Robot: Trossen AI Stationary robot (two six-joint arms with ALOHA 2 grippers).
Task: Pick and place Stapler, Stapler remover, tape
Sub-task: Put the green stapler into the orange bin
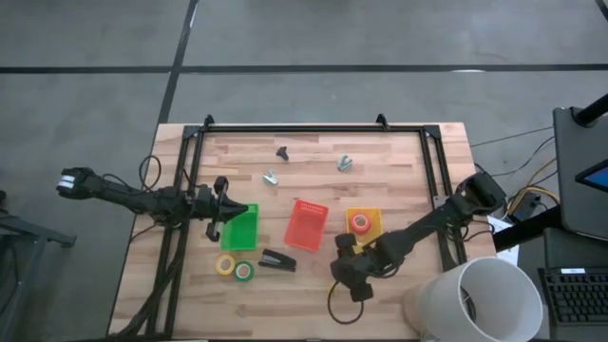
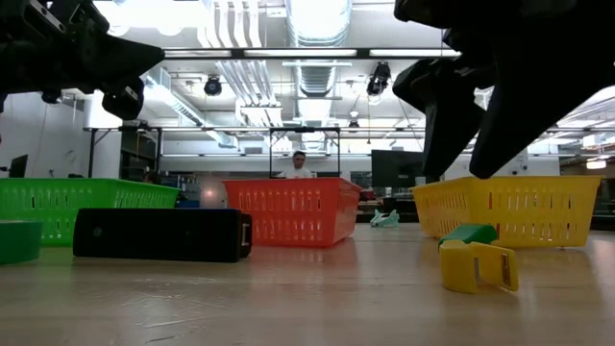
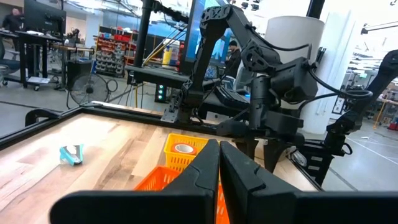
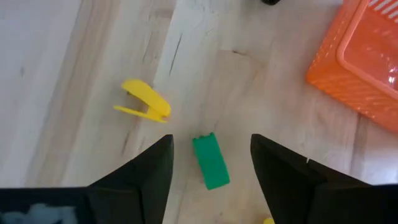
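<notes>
Your right gripper (image 4: pixel 210 158) hovers over a green block (image 4: pixel 210 163), fingers spread wide, empty; stapler (image 1: pixel 277 259) lies at its 9 o'clock. Left gripper's (image 1: pixel 220 210) fingers are closed, empty.

A robotics lab or workshop; exposed ceiling ducts and strip lights (image 2: pixel 317 19) overhead; shelves of parts bins (image 3: pixel 115 59); a floor fan (image 3: pixel 85 89); monitor-topped workbenches (image 3: pixel 37 28).

R wrist cam: R gripper (image 4: pixel 211 163) fingers spread wide, pointing down at wood table (image 4: pixel 81 74). Small green block (image 4: pixel 210 162) lies on table in the gap btwn fingers, touching neither. Yellow clip-like item (image 4: pixel 144 102) lies on table beyond one finger, apart from the block. Orange basket (image 4: pixel 364 65) at frame corner, partly cut off; mesh wall and pale floor visible.
</notes>
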